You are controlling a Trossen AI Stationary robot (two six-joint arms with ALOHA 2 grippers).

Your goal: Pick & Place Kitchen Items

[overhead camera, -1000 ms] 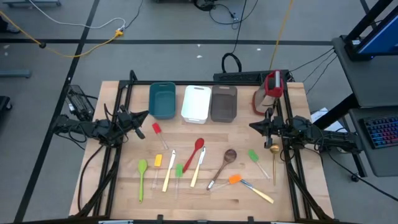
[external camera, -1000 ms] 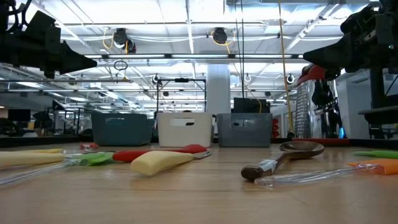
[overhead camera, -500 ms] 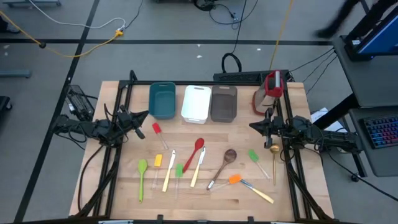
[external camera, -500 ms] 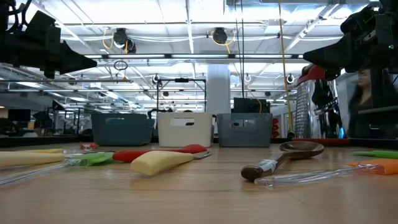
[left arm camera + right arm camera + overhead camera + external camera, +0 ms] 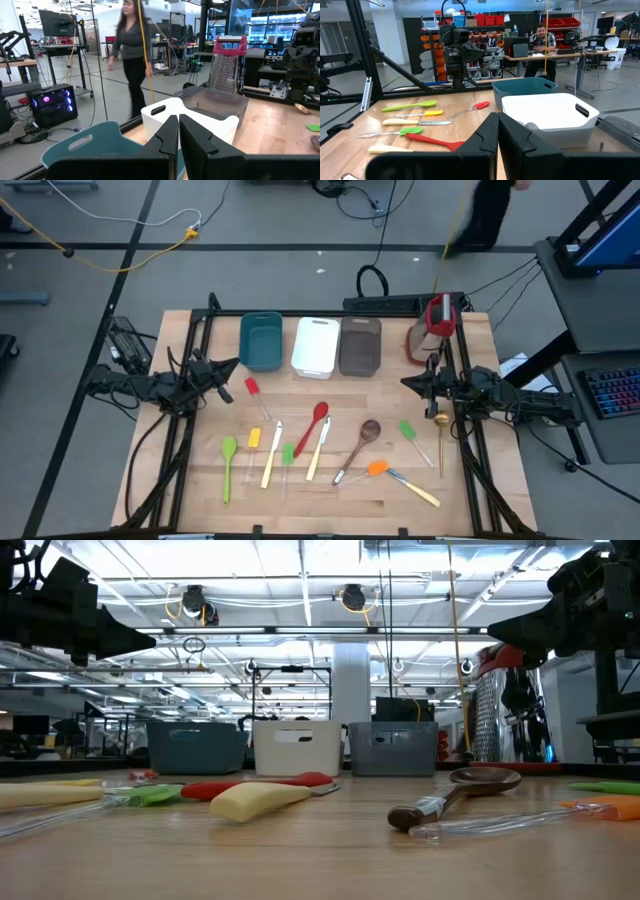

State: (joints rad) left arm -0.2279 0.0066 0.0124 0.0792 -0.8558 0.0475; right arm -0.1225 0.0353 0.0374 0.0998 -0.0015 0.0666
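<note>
Both grippers' fingers closed, empty; red spoon [image 5: 312,426] lies diagonal, bowl toward trays [image 5: 318,346].

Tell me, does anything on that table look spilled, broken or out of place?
Nothing stands out. The utensils lie loose at mixed angles on the wooden table, none in the teal tray, white tray or grey tray. Nothing looks spilled or broken.
</note>
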